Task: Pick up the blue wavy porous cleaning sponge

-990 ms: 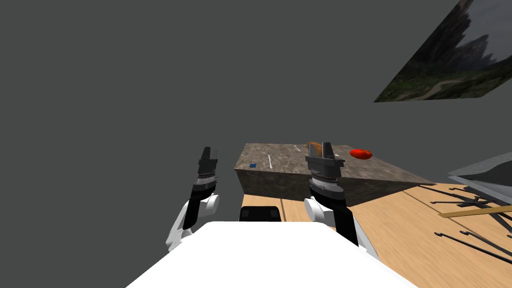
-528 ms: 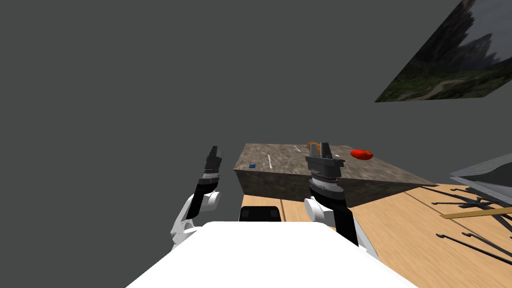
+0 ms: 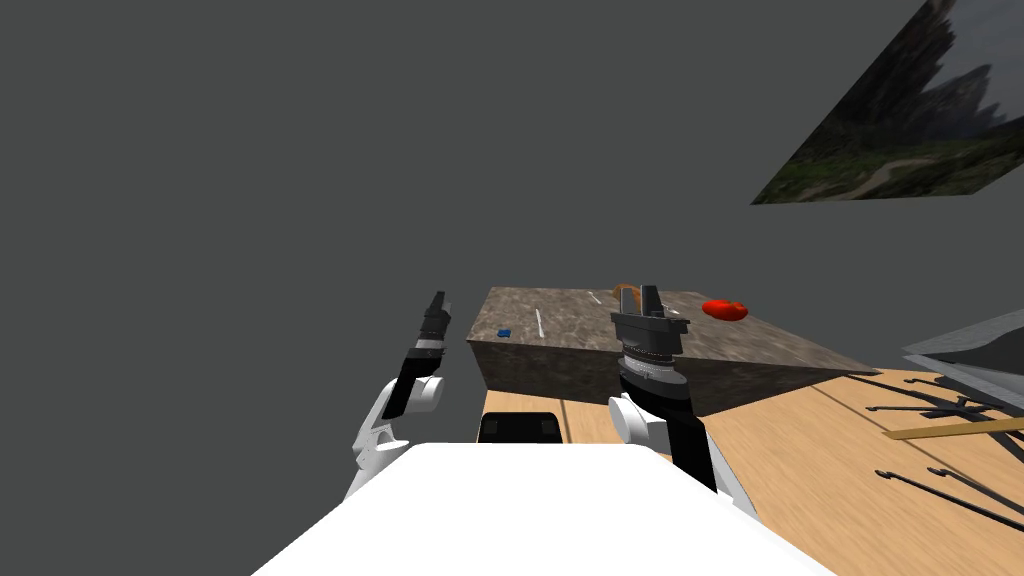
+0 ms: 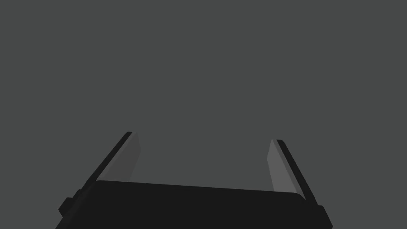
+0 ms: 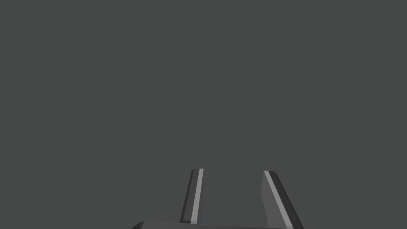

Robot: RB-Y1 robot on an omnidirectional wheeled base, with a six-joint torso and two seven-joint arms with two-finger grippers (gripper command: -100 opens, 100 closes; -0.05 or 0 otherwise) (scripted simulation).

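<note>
Have to reach the blue sponge [image 3: 504, 332], lying small near the front left corner of the stone-topped table [image 3: 580, 325]; holding nothing yet — spread wide at the left gripper [image 3: 437, 300], parted less at the right gripper [image 3: 639, 293], raised short of the table; could bump the table's front edge by going in low; could miss or push away so small a thing; could knock the red thing [image 3: 724, 309] with a careless right arm.

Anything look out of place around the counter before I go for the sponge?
Yes: thin dark rods and a wooden slat lie scattered on the floor to my right, beside a grey panel. The blue sponge lies on the counter.
</note>
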